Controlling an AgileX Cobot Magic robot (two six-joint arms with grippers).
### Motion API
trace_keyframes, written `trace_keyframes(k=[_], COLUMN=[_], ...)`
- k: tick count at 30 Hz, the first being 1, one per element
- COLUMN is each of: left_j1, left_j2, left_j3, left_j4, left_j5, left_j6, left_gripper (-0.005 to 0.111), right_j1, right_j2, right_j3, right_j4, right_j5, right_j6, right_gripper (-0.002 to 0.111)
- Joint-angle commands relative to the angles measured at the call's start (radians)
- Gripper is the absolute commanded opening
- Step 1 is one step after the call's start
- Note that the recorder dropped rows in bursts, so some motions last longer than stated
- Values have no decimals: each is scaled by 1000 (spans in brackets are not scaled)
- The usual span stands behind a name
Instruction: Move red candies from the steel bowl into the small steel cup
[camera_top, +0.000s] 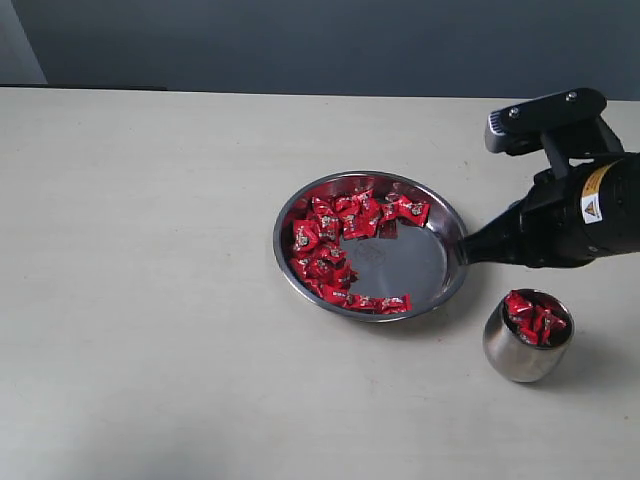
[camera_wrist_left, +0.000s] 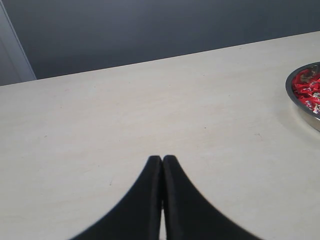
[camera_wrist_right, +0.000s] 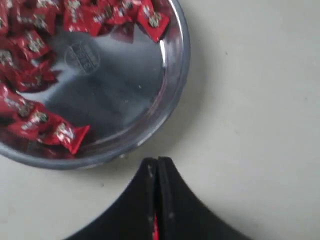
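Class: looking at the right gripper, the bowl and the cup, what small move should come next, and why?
Probably carry the right gripper over the small steel cup, ready to release there. Its jaws are shut with a sliver of red between them, likely a red candy, and it sits just outside the steel bowl's rim, not yet above the cup.

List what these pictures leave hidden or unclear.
- Exterior view: the small steel cup's wall hides how deep its red candies go.
- Right wrist view: a red sliver low between the shut right gripper's fingers is too thin to identify.
- Left wrist view: the frame edge cuts the steel bowl; the left gripper shows only its shut tips.
- Exterior view: the left arm is out of frame.
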Motion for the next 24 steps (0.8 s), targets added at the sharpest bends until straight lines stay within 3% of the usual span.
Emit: trace_keyframes(k=[1,24], left_j1=[-8,-8], left_j2=[-4,-4], left_j3=[-1,-1], left_j4=[2,2], left_j5=[-5,-5], left_j6=[-6,-6], left_gripper=[0,0], right_j1=[0,0], right_j2=[-9,135], right_j3=[-22,-197], right_j4=[0,46], right_j5=[-56,-72], right_j6=[13,-75], right_gripper=[-1,-1])
